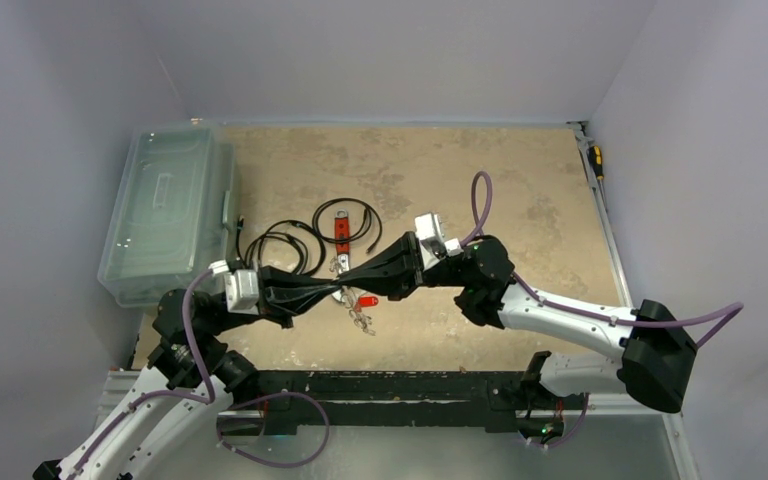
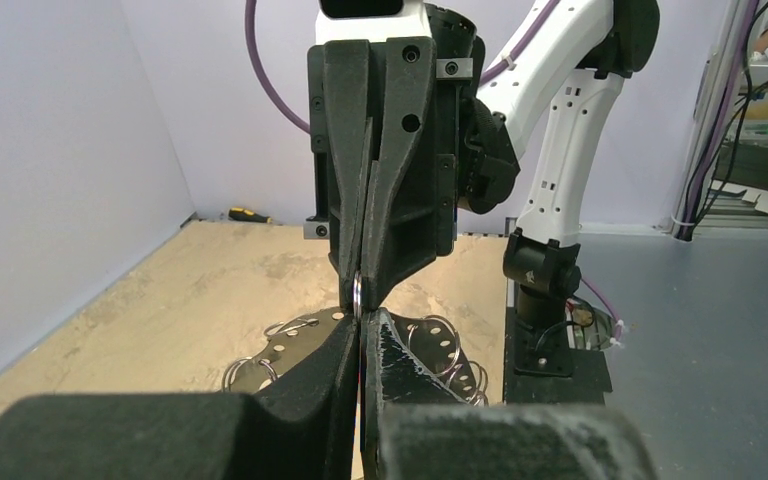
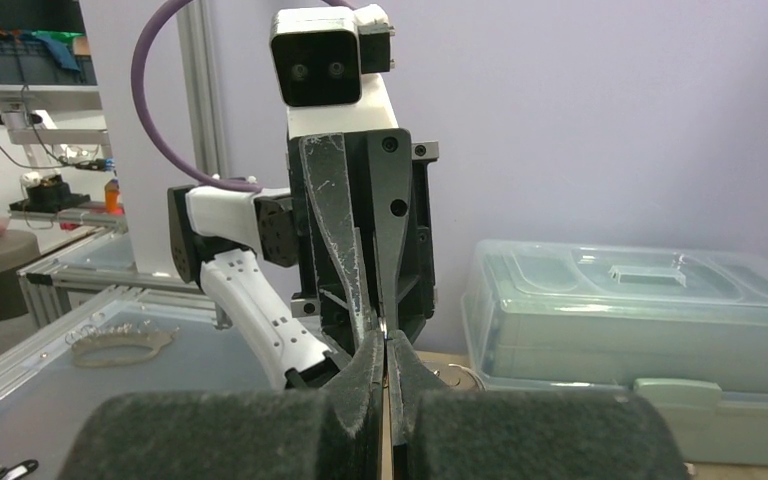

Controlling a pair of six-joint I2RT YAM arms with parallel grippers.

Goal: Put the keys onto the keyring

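2 end effectors tip to tip above the bench [image 1: 520, 180], left end effector [image 2: 360, 335] pressed shut, right end effector [image 2: 358, 280] pressed shut, both pinching the thin silvery keyring [image 2: 358, 292] between them, keys [image 1: 360, 320] hanging from the tips, black cables [image 1: 285, 245] nearby

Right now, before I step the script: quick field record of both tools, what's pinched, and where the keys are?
left tool: shut, tip to tip with the right tool over mid-table
right tool load: thin silvery ring, pinched edge-on between its fingers
left tool load: cannot tell; its tips meet right at that ring
keys: hanging from the tips, beside a red tag
other: black cables and clear lidded box to the left
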